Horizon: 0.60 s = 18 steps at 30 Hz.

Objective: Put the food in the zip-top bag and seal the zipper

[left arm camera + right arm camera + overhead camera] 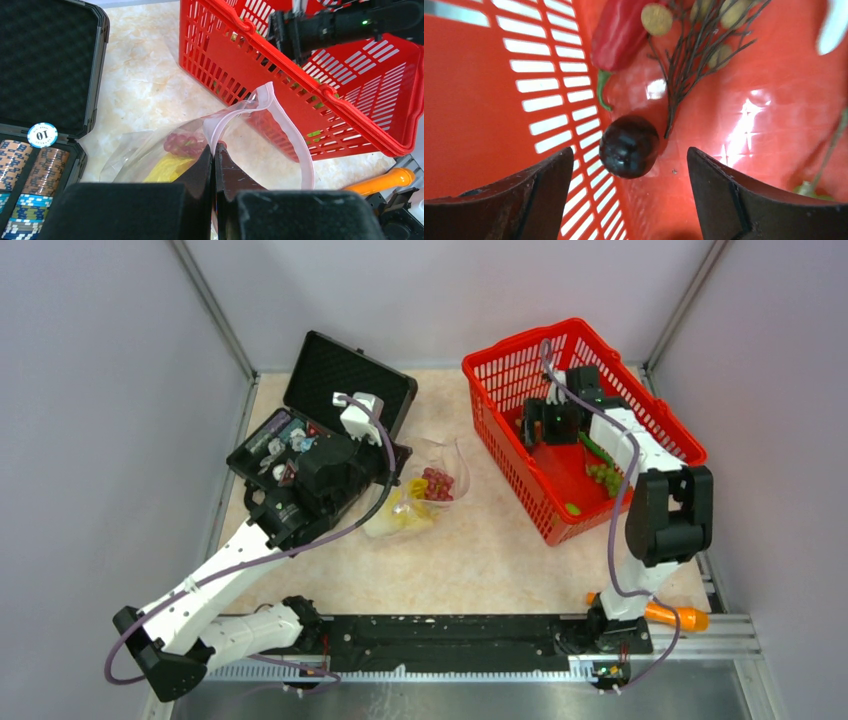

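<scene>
**A:** Starting nearest the arms, what does the left one have?

**B:** The left end effector (215, 149) is pinched tight on the mouth edge of the clear crinkly zip-top bag (405, 515). The bag lies on the desk just left of the red plastic lattice basket (500, 415). Red-purple toy grapes (438, 483) and a yellow leafy bunch (412, 490) sit inside it.

**A:** How will it handle?

**B:** Light, floppy and slippery, I'd judge, and it sags unless held. The pale pink zipper strip (295, 145) looks like the firmest part, so grip there and keep the mouth gaping towards the basket.

**A:** And the right?

**B:** The right end effector (630, 152), fingers spread wide, hangs inside the basket over a dark glossy round fruit (629, 142) by the basket's wall. It is smooth and may roll, so close across its middle. Green grapes (603, 475) lie elsewhere on the basket floor.

**A:** The surroundings?

**B:** A smooth beige marbled desk (480, 560). An open black foam-lined case (345, 370) sits left of the basket, beyond the bag. Plain pale walls (100, 360) stand behind the basket.
</scene>
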Each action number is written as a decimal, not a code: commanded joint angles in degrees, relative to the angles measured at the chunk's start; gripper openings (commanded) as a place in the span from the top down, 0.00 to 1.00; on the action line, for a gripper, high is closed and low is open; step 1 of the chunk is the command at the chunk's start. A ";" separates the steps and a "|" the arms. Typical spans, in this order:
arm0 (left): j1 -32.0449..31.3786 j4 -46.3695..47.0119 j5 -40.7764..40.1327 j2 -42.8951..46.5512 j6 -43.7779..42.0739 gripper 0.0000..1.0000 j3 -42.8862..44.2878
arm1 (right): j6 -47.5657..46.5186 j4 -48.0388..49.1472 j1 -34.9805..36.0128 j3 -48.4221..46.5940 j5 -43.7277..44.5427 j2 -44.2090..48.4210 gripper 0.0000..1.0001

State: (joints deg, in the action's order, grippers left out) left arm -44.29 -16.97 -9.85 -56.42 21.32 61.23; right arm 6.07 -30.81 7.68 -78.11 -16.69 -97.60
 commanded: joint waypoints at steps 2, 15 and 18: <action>0.17 3.31 0.75 0.49 0.39 1.00 0.75 | -5.76 -10.23 1.32 -4.51 -2.21 -6.42 0.17; 0.17 3.25 0.16 0.91 0.34 1.00 0.18 | -10.22 -15.91 3.67 -8.05 1.78 -12.96 0.35; 0.16 3.20 0.09 0.82 0.15 1.00 0.45 | -8.94 -14.80 3.78 -7.86 0.84 -12.88 0.32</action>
State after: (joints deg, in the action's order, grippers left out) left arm -44.29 -16.97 -9.85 -56.42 21.32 61.23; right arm -3.44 -46.24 11.07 -83.70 -16.43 -110.02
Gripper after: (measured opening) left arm 0.002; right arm 0.647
